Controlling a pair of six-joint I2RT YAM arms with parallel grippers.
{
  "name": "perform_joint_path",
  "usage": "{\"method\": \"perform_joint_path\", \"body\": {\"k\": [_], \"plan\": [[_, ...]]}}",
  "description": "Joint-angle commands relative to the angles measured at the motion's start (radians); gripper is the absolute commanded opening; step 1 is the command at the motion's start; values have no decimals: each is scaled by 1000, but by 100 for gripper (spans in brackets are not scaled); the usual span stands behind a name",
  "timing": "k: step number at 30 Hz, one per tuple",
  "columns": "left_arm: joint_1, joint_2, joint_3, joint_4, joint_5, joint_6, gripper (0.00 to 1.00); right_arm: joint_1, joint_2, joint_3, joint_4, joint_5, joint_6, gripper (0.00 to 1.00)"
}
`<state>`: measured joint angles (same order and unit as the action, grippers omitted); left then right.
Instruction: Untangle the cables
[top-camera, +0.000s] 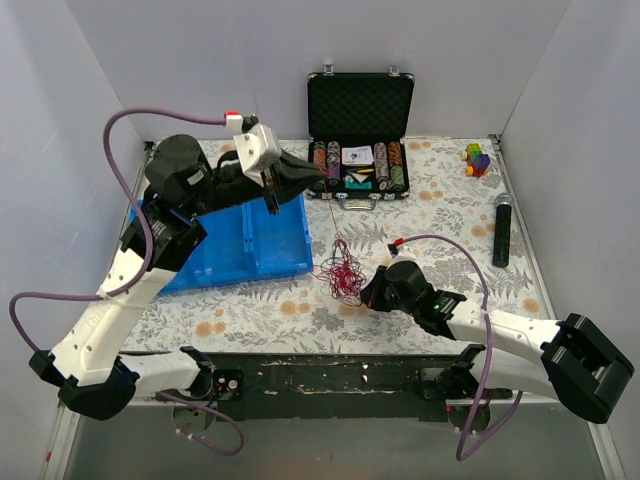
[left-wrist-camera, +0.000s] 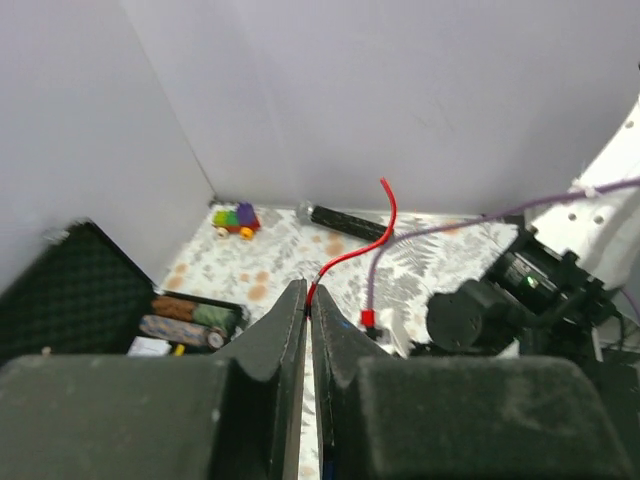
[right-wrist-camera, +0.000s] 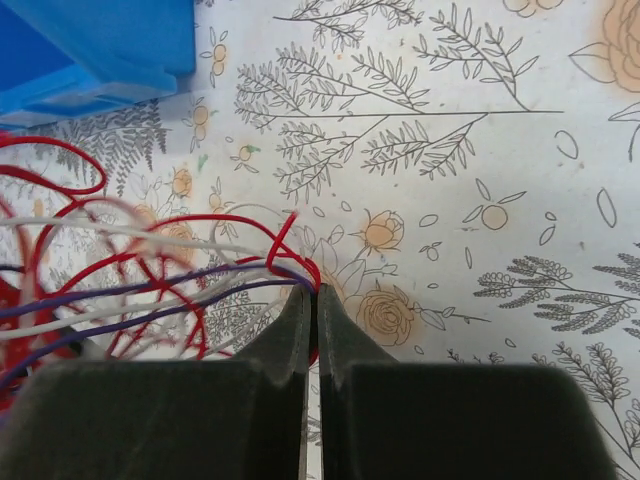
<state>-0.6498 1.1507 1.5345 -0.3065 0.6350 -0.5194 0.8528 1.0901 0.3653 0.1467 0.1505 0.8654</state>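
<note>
**Left end effector** (left-wrist-camera: 308, 300). The two dark, matte, wedge-shaped fingers (left-wrist-camera: 280, 335) are pressing together, leaving only a hairline slit. They are pinching one red cable (left-wrist-camera: 352, 252) at their tips. In the overhead view this end effector is hanging raised above the desk (top-camera: 440, 205), near the far right corner of the blue tray (top-camera: 250, 240). A single thin strand is running from it down to the cables (top-camera: 340, 272).

**Right end effector** (right-wrist-camera: 308, 298). Its two fingers are likewise closing together and are gripping a red loop at their tips. It is sitting low over the desk, touching the right side of the tangle.

**Cables.** One loose knot is lying on the desk, between the blue tray and the right end effector and in front of the black case (top-camera: 360, 110). The strands are string-thin and limp. Red ones are making up most of the knot, with white and dark purple ones crossing through it in the right wrist view. The number of separate strands cannot be told.

**Surroundings.**
- One smooth, rigid, rectangular blue tray is lying on the left.
- One black case is standing open, its dark-lined lid upright, with striped round chips showing in rows.
- One black cylinder (top-camera: 502, 230) is lying at the right.
- One small cluster of coloured toy blocks (top-camera: 477, 158) is sitting in the far right corner.
- A floral-printed covering is lying over the desk.
</note>
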Motion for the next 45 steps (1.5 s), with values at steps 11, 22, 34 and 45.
{"method": "perform_joint_path", "body": {"k": [11, 22, 34, 45], "plan": [[10, -14, 289, 465, -386, 294, 5, 2, 88, 0, -322, 186, 27, 1], [9, -111, -285, 104, -153, 22, 45, 11, 8, -64, -240, 143, -5, 1], [-238, 63, -410, -128, 89, 464, 79, 12, -127, -94, -246, 120, 0, 1], [-378, 52, -666, -168, -78, 961, 79, 12, -156, -58, -230, 78, -5, 1]]}}
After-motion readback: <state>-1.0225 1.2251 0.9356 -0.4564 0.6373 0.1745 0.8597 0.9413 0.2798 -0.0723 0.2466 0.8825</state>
